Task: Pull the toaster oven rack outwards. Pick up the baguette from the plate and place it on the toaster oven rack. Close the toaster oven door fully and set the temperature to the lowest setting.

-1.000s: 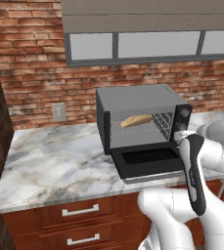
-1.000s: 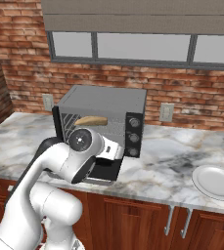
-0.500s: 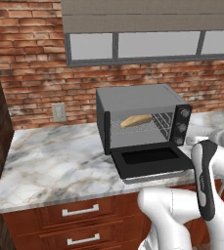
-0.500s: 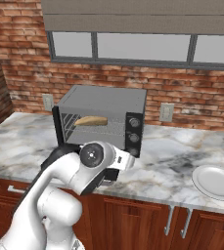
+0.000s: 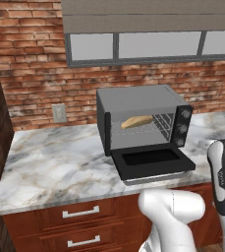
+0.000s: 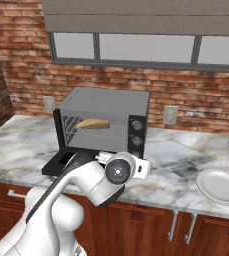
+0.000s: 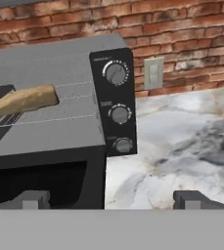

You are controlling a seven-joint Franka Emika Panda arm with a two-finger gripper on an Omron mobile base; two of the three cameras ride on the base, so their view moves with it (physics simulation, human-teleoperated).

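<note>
Our claw stands wide open and holds nothing, its two dark fingertips spread far apart low in the hand view. Ahead of it and slightly left sits the toaster oven, and the column of three knobs is straight in front, above the gap between the fingertips. The baguette lies up and to the left of the claw, already resting on the toaster oven rack inside the cavity. The toaster oven door hangs open, flat and low, below and left of the claw, over the counter edge. We judge the door to be the next thing to handle: a stiff, hinged panel, fairly light, smooth on its face. Its front edge, where the handle should be though we can't make it out, looks like the best place to lift. The empty plate sits well off to the claw's right
</note>
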